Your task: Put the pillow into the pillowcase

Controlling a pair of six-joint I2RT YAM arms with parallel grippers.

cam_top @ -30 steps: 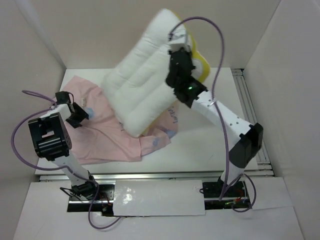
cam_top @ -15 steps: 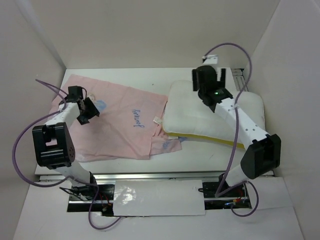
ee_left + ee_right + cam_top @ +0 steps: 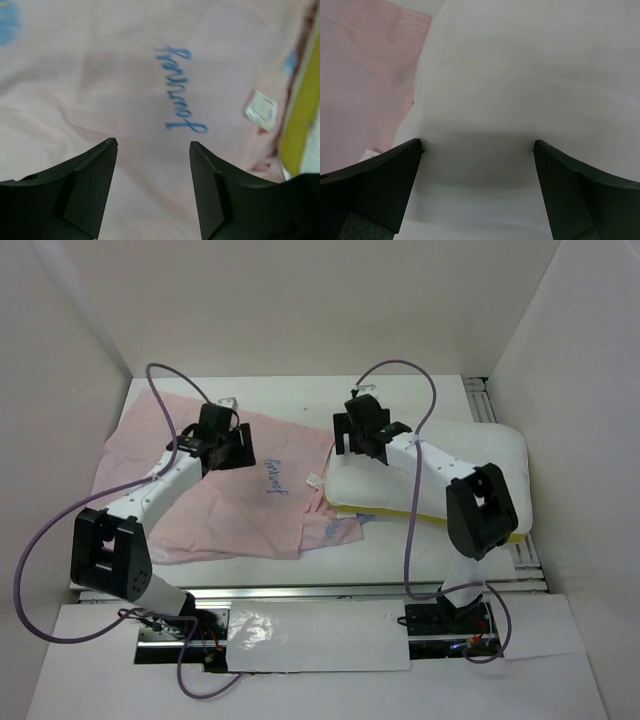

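The pillowcase lies flat, pink side up, over the left and middle of the table, with blue script on it. The white pillow lies at the right, its yellow seam facing the front. My left gripper hovers open over the pillowcase, nothing between its fingers. My right gripper stands open over the pillow's left end, fingers wide and empty; pink pillowcase shows beside it.
A white label tag sticks out at the pillowcase's right edge, close to the pillow. A metal rail runs along the table's right side. White walls enclose the table on three sides.
The pillow, held aloft by my right gripper a second ago, now lies on the table's right side and that gripper has opened. My left arm has swung from the left edge to mid-pillowcase.
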